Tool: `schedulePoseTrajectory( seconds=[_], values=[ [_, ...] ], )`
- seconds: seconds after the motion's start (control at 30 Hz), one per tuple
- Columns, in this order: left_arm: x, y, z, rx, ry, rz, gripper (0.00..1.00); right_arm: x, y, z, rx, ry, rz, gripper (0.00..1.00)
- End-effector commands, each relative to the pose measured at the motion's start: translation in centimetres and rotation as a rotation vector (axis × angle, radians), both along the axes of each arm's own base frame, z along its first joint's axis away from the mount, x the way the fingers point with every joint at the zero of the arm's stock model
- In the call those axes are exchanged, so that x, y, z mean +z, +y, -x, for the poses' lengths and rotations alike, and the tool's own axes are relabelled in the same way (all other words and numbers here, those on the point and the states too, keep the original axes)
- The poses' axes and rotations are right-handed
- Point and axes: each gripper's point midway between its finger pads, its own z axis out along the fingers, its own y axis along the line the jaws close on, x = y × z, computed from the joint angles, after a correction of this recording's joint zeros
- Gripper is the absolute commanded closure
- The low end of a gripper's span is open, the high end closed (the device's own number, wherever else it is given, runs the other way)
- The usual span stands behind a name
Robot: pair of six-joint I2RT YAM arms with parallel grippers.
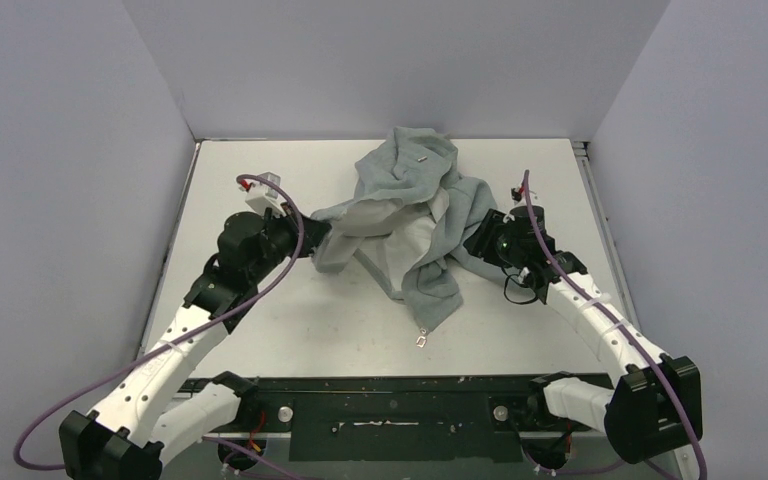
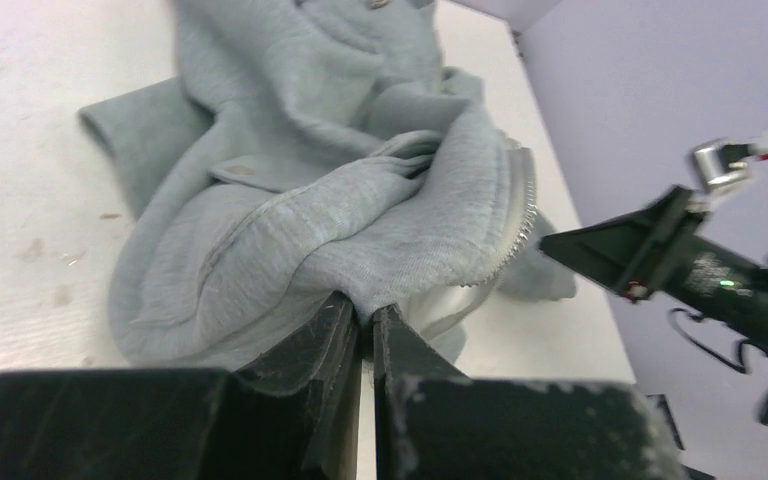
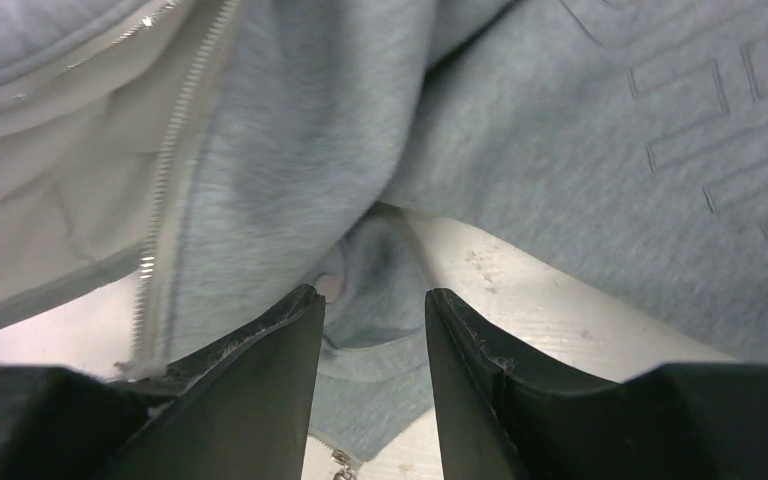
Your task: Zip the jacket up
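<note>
The light grey jacket (image 1: 407, 205) lies crumpled in the middle of the table, its front apart and its pale lining showing. My left gripper (image 1: 313, 240) is at the jacket's left edge, and in the left wrist view (image 2: 365, 312) it is shut on a fold of grey fabric. The zipper teeth (image 2: 522, 222) run along the edge just beyond that fold. My right gripper (image 1: 480, 240) is at the jacket's right side; in the right wrist view (image 3: 372, 296) its jaws stand apart over grey fabric, pinching nothing. A zipper row (image 3: 166, 190) runs to its left. The metal zipper pull (image 1: 421, 340) rests on the table at the jacket's near tip.
The white table (image 1: 260, 320) is walled by pale panels at the back and both sides. A black mounting rail (image 1: 390, 400) with both arm bases runs along the near edge. In the left wrist view the right arm's black gripper (image 2: 620, 250) reaches in from the right.
</note>
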Motion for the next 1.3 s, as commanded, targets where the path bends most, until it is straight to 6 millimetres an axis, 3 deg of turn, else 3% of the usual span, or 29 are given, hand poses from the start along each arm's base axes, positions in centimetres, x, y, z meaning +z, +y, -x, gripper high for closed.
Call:
schedulePoseTrajectory(
  seconds=[0.0, 0.13, 0.2, 0.27, 0.37, 0.5, 0.63, 0.8, 0.9, 1.1, 1.27],
  values=[
    [7.7, -4.7, 0.7, -0.081, -0.184, 0.165, 1.00, -1.6, -0.2, -0.4, -0.053, 0.048, -0.051, 0.58],
    [7.6, -10.7, 3.4, -0.179, -0.215, 0.132, 1.00, -1.8, -0.2, -0.7, -0.061, 0.051, -0.066, 0.58],
    [5.9, -12.1, 4.0, -0.192, -0.198, 0.081, 1.00, -1.5, 0.0, -0.7, -0.048, 0.043, -0.080, 0.57],
    [3.4, -12.3, 3.8, -0.177, -0.154, 0.038, 1.00, -0.9, 0.6, -0.5, 0.001, 0.026, -0.104, 0.55],
    [-0.2, -10.7, 3.3, -0.095, -0.079, -0.024, 1.00, -0.2, 1.7, 0.9, 0.103, 0.005, -0.128, 0.51],
    [-4.0, -7.4, 3.0, 0.019, 0.009, -0.106, 1.00, -1.2, 1.6, 4.0, 0.167, 0.052, -0.101, 0.49],
    [-5.9, -5.5, 2.7, 0.044, 0.062, -0.114, 1.00, -2.7, 2.2, 7.6, 0.224, 0.123, -0.078, 0.43],
    [-7.5, -4.4, 2.6, 0.050, 0.102, -0.120, 1.00, -4.2, 6.2, 11.3, 0.337, 0.119, -0.010, 0.37],
    [-8.0, -3.9, 2.4, 0.050, 0.112, -0.127, 1.00, -4.8, 7.1, 11.4, 0.400, 0.073, 0.114, 0.36],
    [-8.6, -2.7, 2.3, 0.048, 0.139, -0.130, 1.00, -5.3, 6.5, 8.8, 0.477, 0.034, 0.353, 0.36],
    [-8.9, -1.8, 2.4, 0.047, 0.150, -0.145, 1.00, -7.2, 6.8, 8.8, 0.548, 0.100, 0.418, 0.34]
  ],
)
